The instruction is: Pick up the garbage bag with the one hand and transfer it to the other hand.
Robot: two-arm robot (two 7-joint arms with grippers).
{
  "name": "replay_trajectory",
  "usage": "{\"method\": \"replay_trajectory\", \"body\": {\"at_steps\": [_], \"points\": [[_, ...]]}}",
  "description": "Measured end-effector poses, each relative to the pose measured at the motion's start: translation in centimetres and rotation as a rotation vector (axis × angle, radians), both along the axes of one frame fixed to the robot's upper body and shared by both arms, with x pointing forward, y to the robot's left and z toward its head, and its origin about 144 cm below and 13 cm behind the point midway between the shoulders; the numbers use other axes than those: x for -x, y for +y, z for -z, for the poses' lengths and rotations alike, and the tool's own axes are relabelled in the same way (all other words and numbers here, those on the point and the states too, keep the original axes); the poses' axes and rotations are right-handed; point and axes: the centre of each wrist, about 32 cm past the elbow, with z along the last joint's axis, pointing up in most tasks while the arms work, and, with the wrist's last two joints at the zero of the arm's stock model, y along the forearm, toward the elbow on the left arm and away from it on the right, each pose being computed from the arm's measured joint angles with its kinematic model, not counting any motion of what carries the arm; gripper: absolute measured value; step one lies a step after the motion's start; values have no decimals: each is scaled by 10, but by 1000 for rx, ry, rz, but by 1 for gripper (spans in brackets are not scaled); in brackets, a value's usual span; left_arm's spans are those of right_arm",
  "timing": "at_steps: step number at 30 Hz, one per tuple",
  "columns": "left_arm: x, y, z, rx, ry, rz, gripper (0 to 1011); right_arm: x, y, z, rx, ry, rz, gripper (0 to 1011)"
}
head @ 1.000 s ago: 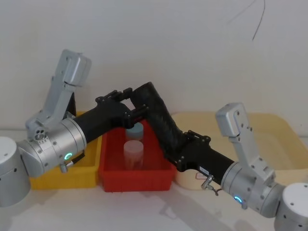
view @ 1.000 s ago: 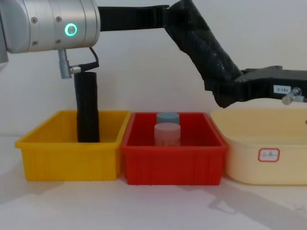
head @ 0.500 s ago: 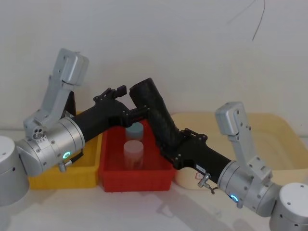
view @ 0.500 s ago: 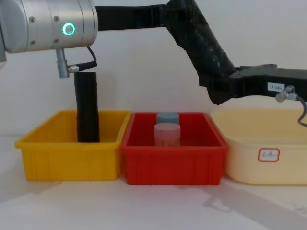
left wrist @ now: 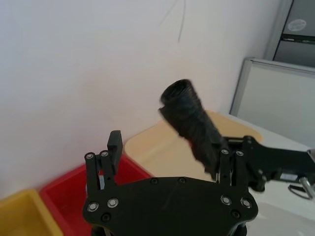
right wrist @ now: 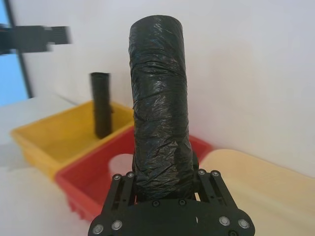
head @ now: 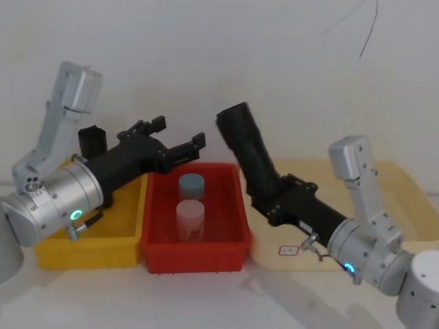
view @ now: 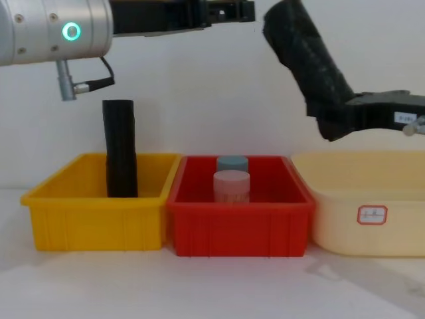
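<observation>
Garbage bag (head: 251, 152) clamped in R gripper (head: 281, 190); L gripper (head: 181, 132) spread, apart.

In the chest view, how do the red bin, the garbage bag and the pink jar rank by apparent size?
1. red bin
2. garbage bag, held aloft, so its depth is unsure
3. pink jar

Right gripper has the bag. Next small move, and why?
Probably draw the left gripper back toward the yellow bin: its jaws stand open, apart from the garbage bag, which the right gripper alone clamps at its lower end. The handoff looks complete.
</observation>
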Motion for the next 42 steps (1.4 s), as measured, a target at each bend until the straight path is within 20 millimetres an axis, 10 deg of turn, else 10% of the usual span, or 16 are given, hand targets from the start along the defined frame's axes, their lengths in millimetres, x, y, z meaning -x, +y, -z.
{"method": "replay_trajectory", "body": {"at_steps": [20,33,42], "points": [[-7,51,13,6,76,-172,1001,-24,-50,-15,63,18,221,518],[-8,65,19,-2,91,-227,1001,-29,-62,-19,86,26,268,917],[-9,69,21,-5,95,-243,1001,-30,-64,-21,93,32,274,1001]]}}
